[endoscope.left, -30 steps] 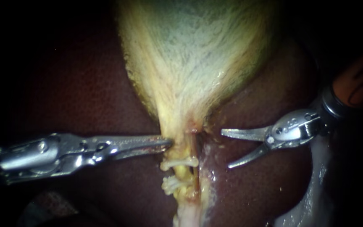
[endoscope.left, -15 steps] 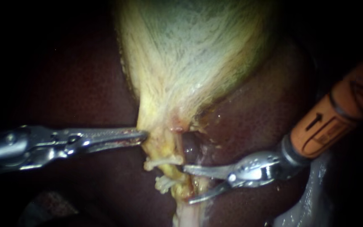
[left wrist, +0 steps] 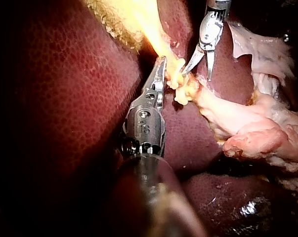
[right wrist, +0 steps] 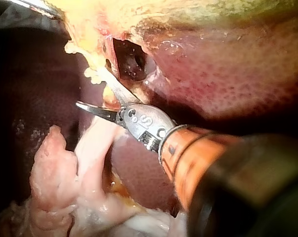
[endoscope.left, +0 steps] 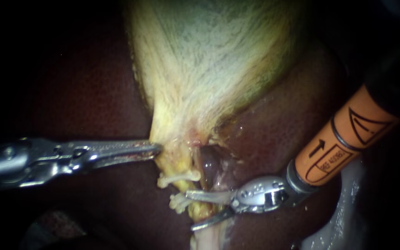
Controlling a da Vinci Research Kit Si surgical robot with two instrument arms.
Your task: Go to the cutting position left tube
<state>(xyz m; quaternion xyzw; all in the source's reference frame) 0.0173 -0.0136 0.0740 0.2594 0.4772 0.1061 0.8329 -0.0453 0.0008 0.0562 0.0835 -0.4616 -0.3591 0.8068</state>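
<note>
Right instrument (endoscope.left: 190, 210), entering from 3 o'clock, holds its blades spread astride the tube (endoscope.left: 202, 209) at 6 o'clock below the gallbladder (endoscope.left: 209, 69), beside 2 white clips (endoscope.left: 179, 178). Left instrument (endoscope.left: 157, 149), from 9 o'clock, pinches the gallbladder's neck over the liver (endoscope.left: 93, 92).

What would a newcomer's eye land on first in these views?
The pale gallbladder fanning down the centre over dark liver. Then the right instrument, orange-collared, its jaws open at the white clips on the tube, while the left instrument grips the gallbladder's neck.
</note>
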